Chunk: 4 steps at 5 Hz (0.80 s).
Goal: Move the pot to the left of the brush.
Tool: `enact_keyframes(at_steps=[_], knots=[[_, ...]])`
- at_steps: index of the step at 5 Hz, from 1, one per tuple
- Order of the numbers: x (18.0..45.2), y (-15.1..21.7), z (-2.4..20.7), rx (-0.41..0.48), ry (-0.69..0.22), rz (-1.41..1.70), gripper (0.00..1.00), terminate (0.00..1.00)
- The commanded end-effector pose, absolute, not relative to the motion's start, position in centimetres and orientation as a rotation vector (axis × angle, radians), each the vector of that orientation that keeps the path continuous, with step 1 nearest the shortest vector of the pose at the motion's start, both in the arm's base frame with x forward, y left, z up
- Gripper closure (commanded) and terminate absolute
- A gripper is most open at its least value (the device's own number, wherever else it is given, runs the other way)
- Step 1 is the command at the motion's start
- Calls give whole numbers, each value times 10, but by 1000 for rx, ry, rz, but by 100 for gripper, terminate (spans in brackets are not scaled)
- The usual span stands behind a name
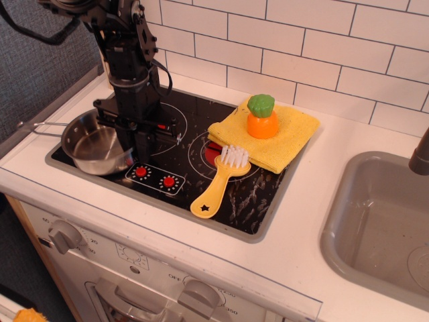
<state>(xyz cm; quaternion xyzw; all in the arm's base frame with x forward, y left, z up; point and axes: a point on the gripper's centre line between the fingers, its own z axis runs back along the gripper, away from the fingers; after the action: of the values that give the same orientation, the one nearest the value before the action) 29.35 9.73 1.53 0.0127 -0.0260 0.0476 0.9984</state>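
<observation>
Steel pot [95,143] sits at the stove's left edge, well left of the brush [220,180]. My claw [133,149] pinches its right rim, as far as I see. Placement looks done; letting go remains.

Pot [95,143] at stove's [255,201] left edge, well left of brush [220,180].
</observation>
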Motion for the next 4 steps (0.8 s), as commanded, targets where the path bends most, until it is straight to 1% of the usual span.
enact_keyframes(at_steps=[1, 2, 3, 4], knots=[[289, 86, 66, 42, -204, 52, 0, 0], [286, 84, 81, 12, -224, 58, 0, 0], [287, 84, 80, 0, -203, 35, 0, 0], [287, 84, 80, 0, -203, 35, 0, 0]])
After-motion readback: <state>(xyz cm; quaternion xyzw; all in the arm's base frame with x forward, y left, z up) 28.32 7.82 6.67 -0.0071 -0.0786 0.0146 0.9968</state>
